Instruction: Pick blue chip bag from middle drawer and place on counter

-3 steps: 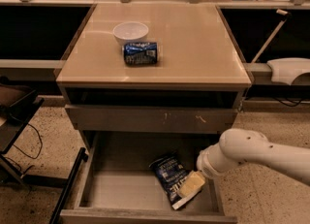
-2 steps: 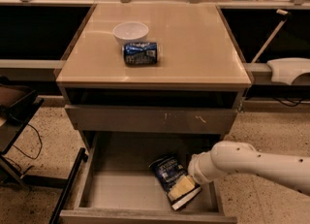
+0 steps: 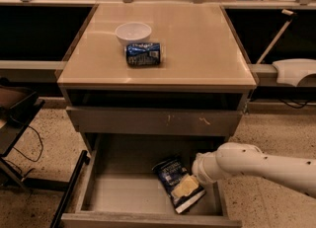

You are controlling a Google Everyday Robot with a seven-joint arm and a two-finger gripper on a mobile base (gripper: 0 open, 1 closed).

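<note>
The blue chip bag (image 3: 170, 171) lies on the grey floor of the open middle drawer (image 3: 123, 192), at its right side, with its white end toward the drawer front. My gripper (image 3: 185, 186) reaches in from the right on a white arm (image 3: 261, 165). Its beige tip sits over the lower half of the bag and hides part of it. The glossy beige counter (image 3: 197, 39) tops the cabinet above the drawer.
A white bowl (image 3: 133, 32) and a blue soda can (image 3: 143, 54) on its side sit at the counter's left middle. A shut grey drawer front with scuff marks (image 3: 153, 121) overhangs the open drawer. A dark cart (image 3: 15, 118) stands at the left on speckled floor.
My arm has moved left and a little down. The gripper has slid further over the chip bag. The bag stays in the same place in the drawer.
</note>
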